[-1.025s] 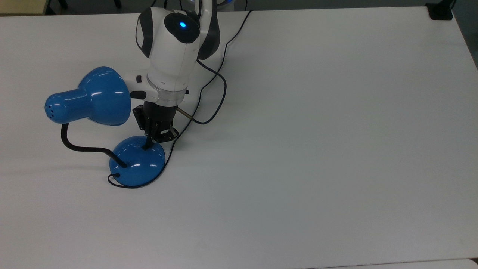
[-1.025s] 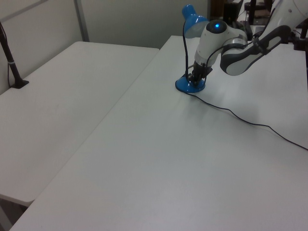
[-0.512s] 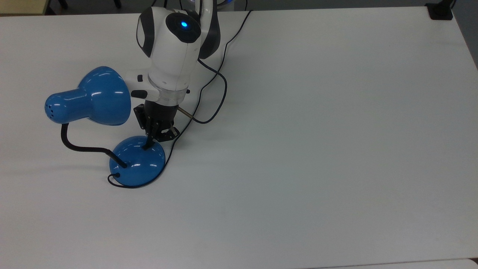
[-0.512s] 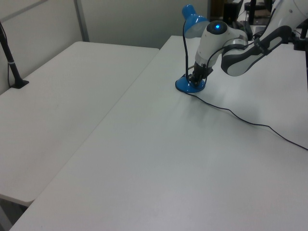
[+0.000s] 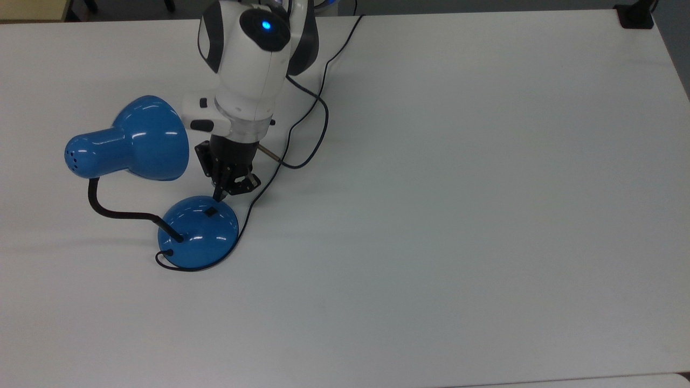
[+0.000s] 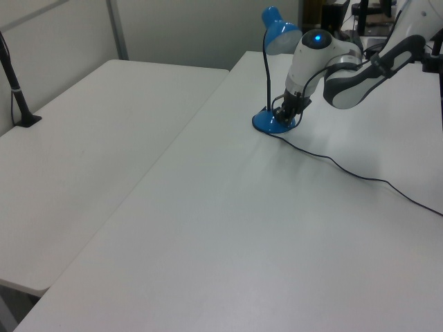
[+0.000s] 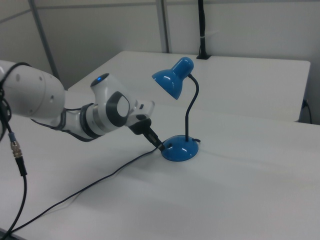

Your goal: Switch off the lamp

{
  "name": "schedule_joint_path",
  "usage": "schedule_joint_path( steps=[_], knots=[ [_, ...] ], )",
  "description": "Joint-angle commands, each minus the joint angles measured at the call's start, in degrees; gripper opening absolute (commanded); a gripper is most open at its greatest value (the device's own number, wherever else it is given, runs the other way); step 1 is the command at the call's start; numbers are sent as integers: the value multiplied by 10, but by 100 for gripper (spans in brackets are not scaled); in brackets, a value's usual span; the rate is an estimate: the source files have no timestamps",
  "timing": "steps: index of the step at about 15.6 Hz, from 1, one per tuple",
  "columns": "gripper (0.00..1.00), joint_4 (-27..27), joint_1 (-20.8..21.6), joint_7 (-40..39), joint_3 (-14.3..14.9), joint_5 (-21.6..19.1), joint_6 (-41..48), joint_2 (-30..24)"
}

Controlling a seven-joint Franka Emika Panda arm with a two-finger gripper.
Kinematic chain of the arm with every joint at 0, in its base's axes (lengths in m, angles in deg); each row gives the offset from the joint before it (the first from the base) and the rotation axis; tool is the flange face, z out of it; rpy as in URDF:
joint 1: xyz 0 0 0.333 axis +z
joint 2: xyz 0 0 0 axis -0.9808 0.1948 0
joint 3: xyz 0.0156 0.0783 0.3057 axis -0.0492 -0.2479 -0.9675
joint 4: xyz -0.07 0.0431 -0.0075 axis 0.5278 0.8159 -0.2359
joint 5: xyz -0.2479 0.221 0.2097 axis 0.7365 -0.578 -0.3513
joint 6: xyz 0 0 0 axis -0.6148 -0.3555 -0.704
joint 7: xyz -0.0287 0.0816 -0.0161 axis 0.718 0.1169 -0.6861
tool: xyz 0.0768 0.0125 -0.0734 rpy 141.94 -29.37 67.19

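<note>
The lamp stands at the top view's left: glossy blue shade, black bendy neck and domed blue base with a small black switch on its top. My gripper hangs shut just beyond the base's far edge, its tip a little apart from the switch. In the right view the gripper points down at the base from the right view's left. In the left view it hovers by the base. No glow shows under the shade.
The lamp's black cord loops across the white table past my arm and trails off the far edge. A black clamp sits at the top view's upper right corner. A second table adjoins at the left view's left.
My gripper's tip was pressing on the switch on the base. It has since drawn back toward the top view's top, leaving the switch uncovered. The lamp has not moved.
</note>
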Motion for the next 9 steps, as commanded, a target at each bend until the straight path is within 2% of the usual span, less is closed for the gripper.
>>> schedule_joint_path(
  steps=[1, 2, 3, 4, 6, 9],
  knots=[
    [0, -66, 2, 14, -19, 2, 3, -96],
    [21, -79, 2, 14, -26, 0, 3, -116],
    [77, -88, 3, 13, -33, -11, 5, -135],
    [100, -89, 4, 13, -41, -26, 26, -146],
    [100, -74, 6, -15, -62, -72, 97, -161],
    [100, -34, 21, -125, -79, -205, 222, -196]
  ],
)
